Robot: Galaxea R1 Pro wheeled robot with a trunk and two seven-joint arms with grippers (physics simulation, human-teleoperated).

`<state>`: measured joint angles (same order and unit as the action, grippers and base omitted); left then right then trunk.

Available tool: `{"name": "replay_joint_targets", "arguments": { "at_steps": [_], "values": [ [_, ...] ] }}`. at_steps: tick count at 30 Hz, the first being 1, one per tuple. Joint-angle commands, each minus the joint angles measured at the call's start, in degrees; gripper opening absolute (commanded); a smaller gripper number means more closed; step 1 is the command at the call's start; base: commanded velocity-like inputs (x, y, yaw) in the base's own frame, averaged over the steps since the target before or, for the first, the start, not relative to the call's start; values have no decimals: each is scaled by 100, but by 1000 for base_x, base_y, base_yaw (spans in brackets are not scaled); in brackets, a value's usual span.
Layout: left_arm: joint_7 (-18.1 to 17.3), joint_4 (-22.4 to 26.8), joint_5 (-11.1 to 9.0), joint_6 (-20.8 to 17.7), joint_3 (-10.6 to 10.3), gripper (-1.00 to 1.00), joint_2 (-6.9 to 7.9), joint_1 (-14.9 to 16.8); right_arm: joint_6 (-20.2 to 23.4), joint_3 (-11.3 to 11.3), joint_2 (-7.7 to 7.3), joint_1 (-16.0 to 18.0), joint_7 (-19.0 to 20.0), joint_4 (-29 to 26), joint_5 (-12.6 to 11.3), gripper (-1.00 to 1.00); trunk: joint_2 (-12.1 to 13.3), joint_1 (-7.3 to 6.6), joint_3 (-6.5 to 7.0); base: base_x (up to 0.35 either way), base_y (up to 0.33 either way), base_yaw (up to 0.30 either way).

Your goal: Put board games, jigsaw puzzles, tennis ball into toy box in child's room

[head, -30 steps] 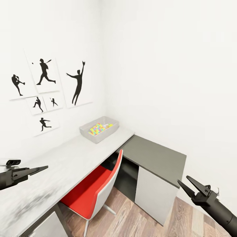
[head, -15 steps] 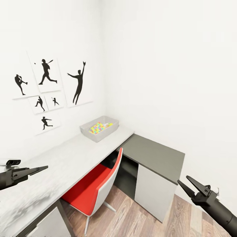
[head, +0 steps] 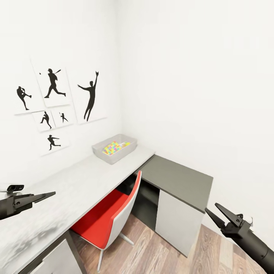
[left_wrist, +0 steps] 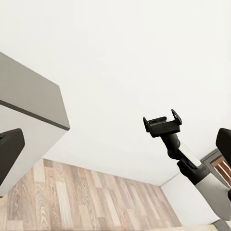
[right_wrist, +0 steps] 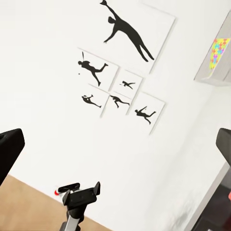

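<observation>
Grey toy box (head: 114, 149): we see it at the far end of the pale table (head: 76, 186), near the corner of the walls, its long axis running along the table.
Inside: a mosaic puzzle (head: 111, 148) lies flat; beside it a yellow-green piece, too small for us to name.
Left claw (head: 45, 196): released, holds nothing, hovers over the near end of the table.
Right claw (head: 215, 213): released, holds nothing, over the floor (head: 152, 255), well apart from the box.
Direction: the box lies ahead of both claws; we judge the left arm nearer.
Chair (head: 110, 217): red, pushed under the table between us and the box.
</observation>
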<state>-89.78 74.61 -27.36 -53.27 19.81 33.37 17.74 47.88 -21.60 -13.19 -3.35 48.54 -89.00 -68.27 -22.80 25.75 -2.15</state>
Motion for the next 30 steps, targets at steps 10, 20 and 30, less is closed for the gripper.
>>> {"name": "replay_joint_targets", "arguments": {
  "at_steps": [10, 20, 30],
  "values": [
    [-22, -5, 3, -61, 2, 100, 3, 7, 28, -11, 0, 1, -7, 4, -21, 100, -12, 4, 8, -78, 84, -47],
    [-22, -16, 3, -61, -2, 100, 2, 6, 28, -11, 1, 1, -11, 49, -27, 100, -12, 4, 56, -17, 20, -218],
    [-22, -17, 4, -61, 0, 100, 2, 4, 28, -20, 1, 1, -4, 239, -27, 100, -12, 4, 89, -1, 1, -223]
  ]
}}
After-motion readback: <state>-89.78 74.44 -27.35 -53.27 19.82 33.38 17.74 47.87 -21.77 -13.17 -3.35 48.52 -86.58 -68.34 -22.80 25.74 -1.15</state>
